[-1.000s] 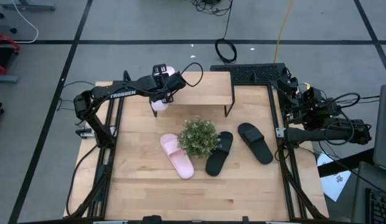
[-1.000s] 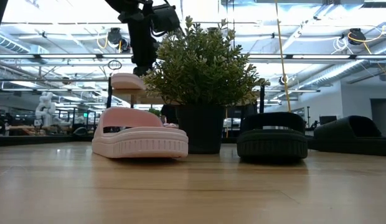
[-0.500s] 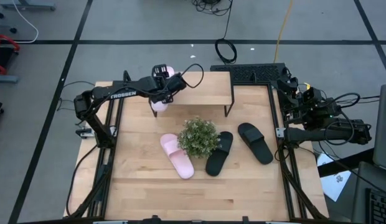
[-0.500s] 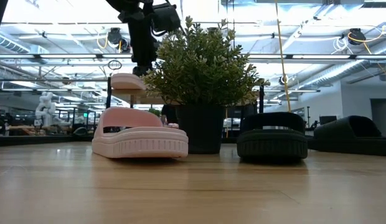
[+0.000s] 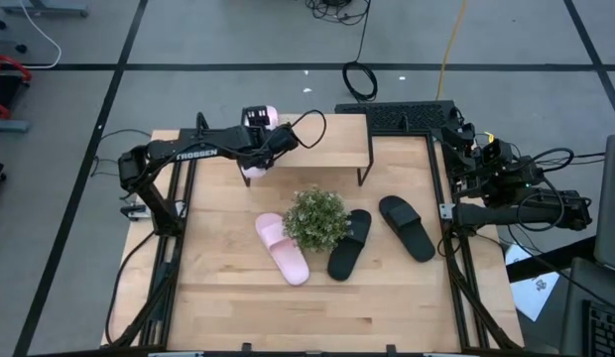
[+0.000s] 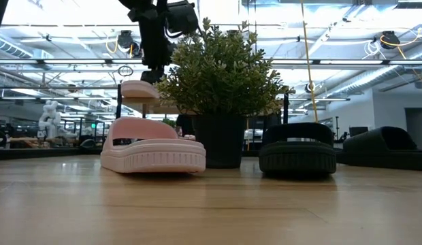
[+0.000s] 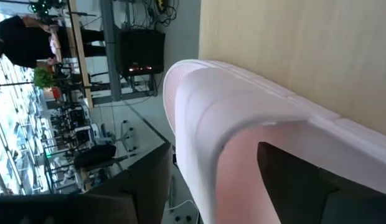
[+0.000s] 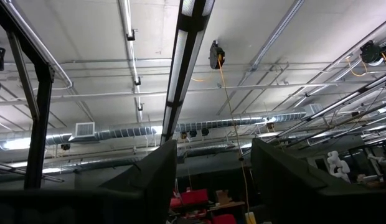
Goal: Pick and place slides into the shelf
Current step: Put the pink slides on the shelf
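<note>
Pink slide [image 5: 256, 167] half hidden under left gripper [image 5: 271, 149].

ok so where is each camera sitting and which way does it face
High: above the table, looking straight down; both arms show, left tool at the shelf.
Low: at tabletop height, looking level past the plant; the left arm hangs in.
Left wrist: faces the held pink slide; own fingers show.
Right wrist: faces the ceiling; own fingers show.
Shared: high and low both show the plant.

Worktop [image 5: 228, 288] pale matt wood. Shelf [image 5: 337, 144] light wood plank, thin black metal legs. Pink slides [image 5: 281, 248] smooth matt foam-like; black slides [image 5: 407, 228] matt, rubbery.
</note>
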`<action>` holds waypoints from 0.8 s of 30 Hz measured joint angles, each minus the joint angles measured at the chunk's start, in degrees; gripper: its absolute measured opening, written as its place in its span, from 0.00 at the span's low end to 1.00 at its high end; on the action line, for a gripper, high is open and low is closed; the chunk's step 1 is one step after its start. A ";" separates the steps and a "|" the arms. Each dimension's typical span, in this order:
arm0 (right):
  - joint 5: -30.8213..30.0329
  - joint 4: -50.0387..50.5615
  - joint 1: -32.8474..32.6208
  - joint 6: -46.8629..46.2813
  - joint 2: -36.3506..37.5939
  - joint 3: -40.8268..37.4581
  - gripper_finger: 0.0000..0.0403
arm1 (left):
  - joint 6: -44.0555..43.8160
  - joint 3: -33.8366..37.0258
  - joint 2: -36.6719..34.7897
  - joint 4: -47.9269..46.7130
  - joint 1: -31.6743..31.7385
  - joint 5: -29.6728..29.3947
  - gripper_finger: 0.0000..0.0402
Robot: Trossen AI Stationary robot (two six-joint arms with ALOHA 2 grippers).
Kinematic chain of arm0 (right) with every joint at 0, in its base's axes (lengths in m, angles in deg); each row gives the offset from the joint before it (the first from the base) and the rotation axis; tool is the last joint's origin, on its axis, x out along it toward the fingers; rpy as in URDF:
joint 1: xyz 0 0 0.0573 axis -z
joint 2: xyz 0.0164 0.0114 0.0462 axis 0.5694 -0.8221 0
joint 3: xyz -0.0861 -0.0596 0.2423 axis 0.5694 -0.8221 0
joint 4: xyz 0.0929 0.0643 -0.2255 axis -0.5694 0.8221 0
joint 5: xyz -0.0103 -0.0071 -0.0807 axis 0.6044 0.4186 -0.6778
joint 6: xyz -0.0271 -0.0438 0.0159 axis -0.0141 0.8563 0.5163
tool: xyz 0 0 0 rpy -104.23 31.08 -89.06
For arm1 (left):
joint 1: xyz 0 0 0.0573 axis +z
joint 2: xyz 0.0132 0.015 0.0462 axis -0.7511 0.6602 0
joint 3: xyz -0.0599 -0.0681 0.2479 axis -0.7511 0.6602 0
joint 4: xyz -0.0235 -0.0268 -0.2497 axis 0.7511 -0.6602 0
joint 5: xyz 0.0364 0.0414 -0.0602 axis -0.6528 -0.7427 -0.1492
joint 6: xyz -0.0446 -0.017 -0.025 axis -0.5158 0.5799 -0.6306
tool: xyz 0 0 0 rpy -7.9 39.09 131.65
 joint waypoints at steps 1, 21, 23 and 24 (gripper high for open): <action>0.00 0.00 0.00 0.00 -0.02 -0.02 0.49 | -0.02 0.00 -0.45 -0.07 -0.21 0.03 0.62; -0.19 0.00 0.02 0.00 -0.02 0.00 0.49 | -16.95 -0.11 -26.06 -8.51 -18.26 16.54 0.68; -0.20 -0.02 0.02 0.02 0.00 0.00 0.49 | -27.48 -0.11 -28.94 -10.96 -20.64 24.09 0.68; -0.20 0.00 0.00 0.33 -0.02 -0.02 0.49 | -32.34 -0.11 -30.16 -12.22 -21.89 26.73 0.68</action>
